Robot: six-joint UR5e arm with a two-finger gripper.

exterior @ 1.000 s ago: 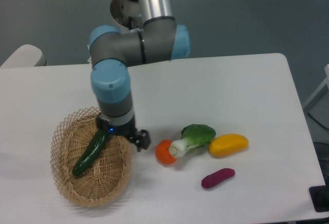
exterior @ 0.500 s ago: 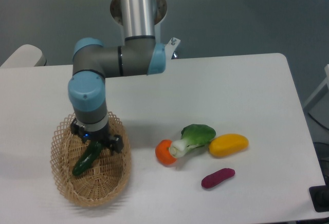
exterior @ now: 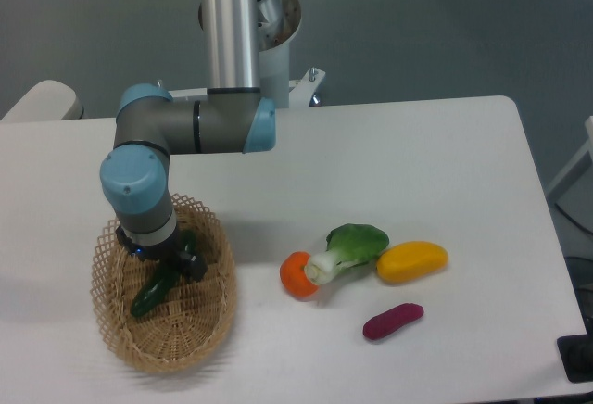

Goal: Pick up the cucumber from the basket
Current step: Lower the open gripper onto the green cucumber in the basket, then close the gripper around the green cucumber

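Dark green cucumber (exterior: 155, 290) lies slanted inside the wicker basket (exterior: 116, 339), middle hidden under the gripper (exterior: 167, 260). Gripper's low over that part, so I'd call this the reach-and-grasp step. Honestly can't tell if the jaws are open or closed, the wrist blocks them. Next up: straddle the cucumber, squeeze, lift straight clear of the rim.

Arm reaches down from upper left, silver upper link vertical, grey forearm horizontal, blue-capped wrist pointing straight down. Gripper (exterior: 165, 263) low at the wrist's end, mostly hidden under it; only dark finger parts show, jaw gap not readable.
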